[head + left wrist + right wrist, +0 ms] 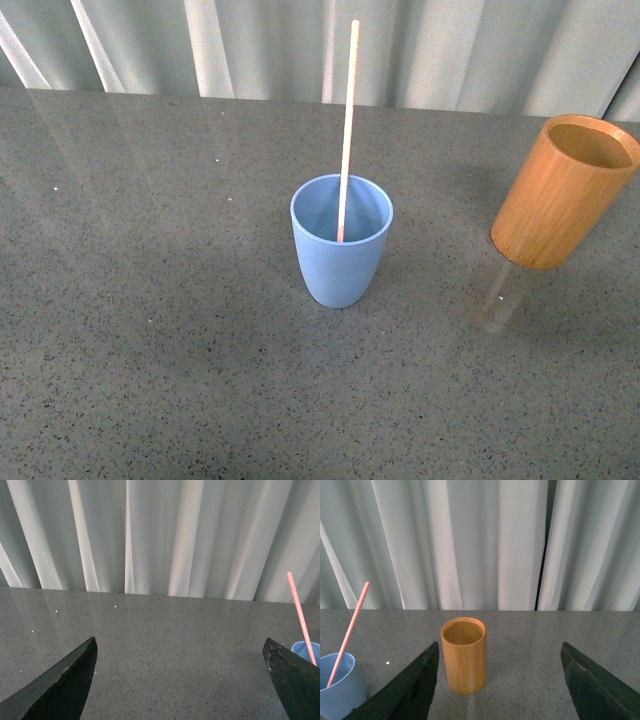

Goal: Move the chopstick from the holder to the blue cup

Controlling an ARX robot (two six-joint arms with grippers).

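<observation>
The blue cup [341, 255] stands mid-table with the chopstick [347, 120] upright in it, leaning on the far rim. The orange-tan holder [560, 190] stands to the right and looks empty. Neither gripper shows in the front view. My left gripper [180, 680] is open and empty over bare table; the cup's rim [305, 652] and the chopstick [299, 610] show at that view's edge. My right gripper [500, 680] is open and empty, facing the holder [464, 655], which stands ahead of the jaws, apart from them. The cup [340, 687] and chopstick [349, 630] show beside it.
The table [150, 330] is a grey speckled surface. A white pleated curtain [450, 50] hangs along its far edge. A faint reflection lies on the table below the holder.
</observation>
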